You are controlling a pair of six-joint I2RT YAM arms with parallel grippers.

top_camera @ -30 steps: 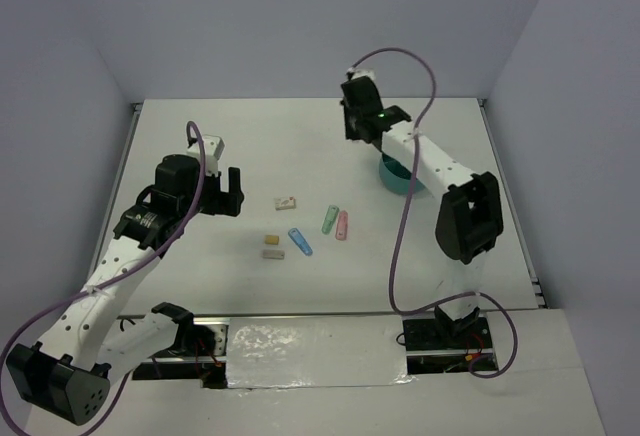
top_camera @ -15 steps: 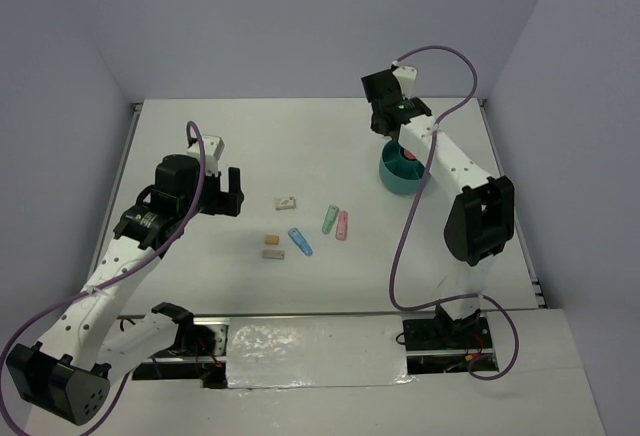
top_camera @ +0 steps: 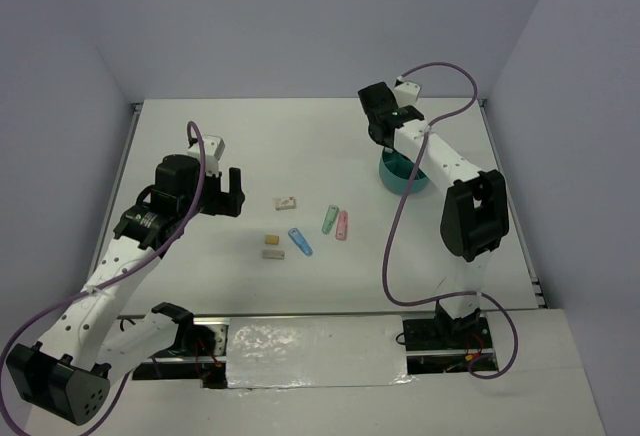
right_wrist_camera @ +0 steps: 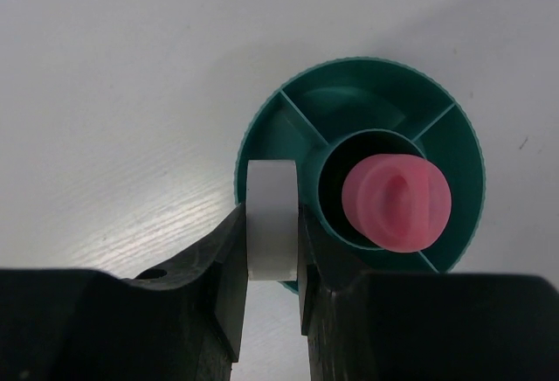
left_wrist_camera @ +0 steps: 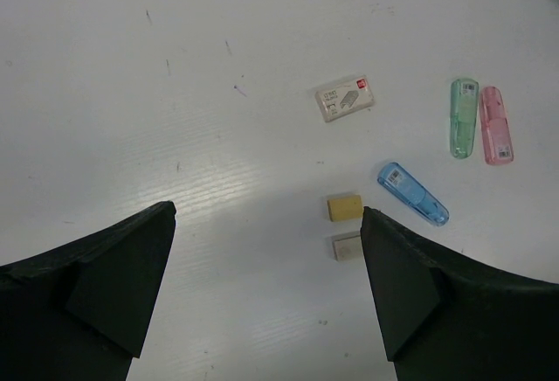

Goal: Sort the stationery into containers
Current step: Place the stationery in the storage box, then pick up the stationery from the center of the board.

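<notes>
Carrying a white eraser block [right_wrist_camera: 272, 215], the right gripper [right_wrist_camera: 272, 228] has its fingers clamped on the block's two flat sides. It hangs over the far-left edge of the round teal tub [right_wrist_camera: 376, 71], which stands at the right of the table [left_wrist_camera: 131, 66]. From the wrist view the block lies across the tub's rim, partly over a ring compartment and partly over bare table. How high it is above the rim cannot be told. A pink-capped piece [right_wrist_camera: 396, 202] stands upright in the centre cup.

The step in hand looks like a drop-off. The next move probably calls for a small shift toward the tub's middle, so that the block clears the rim and sits wholly above one ring compartment before the fingers part. Released here, it could catch the wall and tip outside.

The left gripper [left_wrist_camera: 268, 215] hovers with fingers wide apart and empty, left of the loose stationery in mid-table. There lie:
- a labelled white eraser [left_wrist_camera: 345, 99]
- a beige eraser block [left_wrist_camera: 345, 207], with a small grey-white block [left_wrist_camera: 347, 245] just near of it
- a blue capsule [left_wrist_camera: 412, 194]
- a green capsule [left_wrist_camera: 464, 117] and a pink capsule [left_wrist_camera: 495, 124], side by side

All six remain to be sorted.
</notes>
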